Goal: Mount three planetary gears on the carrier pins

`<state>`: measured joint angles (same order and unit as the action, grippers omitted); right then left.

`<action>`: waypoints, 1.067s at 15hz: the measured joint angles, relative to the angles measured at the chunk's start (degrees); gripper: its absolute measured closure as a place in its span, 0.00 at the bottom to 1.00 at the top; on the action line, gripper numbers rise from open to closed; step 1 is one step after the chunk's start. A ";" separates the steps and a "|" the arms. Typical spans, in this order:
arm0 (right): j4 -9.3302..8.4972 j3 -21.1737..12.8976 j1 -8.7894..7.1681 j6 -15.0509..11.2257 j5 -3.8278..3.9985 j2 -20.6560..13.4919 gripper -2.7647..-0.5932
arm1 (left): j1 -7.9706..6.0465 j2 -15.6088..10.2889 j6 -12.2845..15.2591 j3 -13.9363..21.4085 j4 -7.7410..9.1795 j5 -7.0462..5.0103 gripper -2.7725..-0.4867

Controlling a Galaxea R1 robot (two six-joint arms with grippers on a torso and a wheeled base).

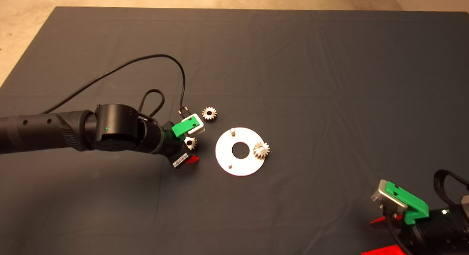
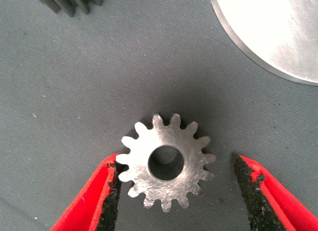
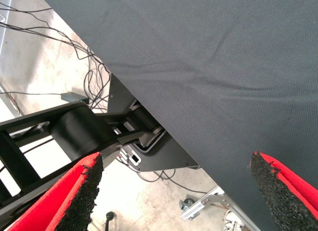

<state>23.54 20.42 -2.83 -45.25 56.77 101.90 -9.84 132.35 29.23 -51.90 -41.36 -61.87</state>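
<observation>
The robot's left arm (image 1: 44,132) reaches in from the left edge of the head view, its black wrist housing (image 1: 117,127) level and its left gripper (image 2: 176,191) pointing down at the mat. The wrist view shows the two red fingers (image 2: 89,201) parted, one black pad against a gear's teeth, the other standing clear of them (nothing is clamped). The right gripper (image 3: 176,191) waits at the lower right corner of the head view, its red fingers (image 3: 59,201) spread wide apart, its green body (image 1: 408,203) tilted.
</observation>
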 joint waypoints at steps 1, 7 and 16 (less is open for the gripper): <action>0.00 0.00 0.00 0.00 0.00 0.00 0.26 | 0.00 0.00 0.00 0.00 -0.17 0.05 0.57; -0.01 0.00 0.00 0.00 0.00 0.00 0.26 | 0.02 0.01 0.00 -1.04 -0.48 1.54 0.70; 0.00 0.00 0.00 0.00 0.00 0.00 0.26 | 0.15 -0.02 0.00 -1.38 -0.72 2.28 0.81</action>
<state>23.54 20.42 -2.83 -45.25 56.77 101.90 -9.69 132.33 29.23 -53.27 -42.08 -59.59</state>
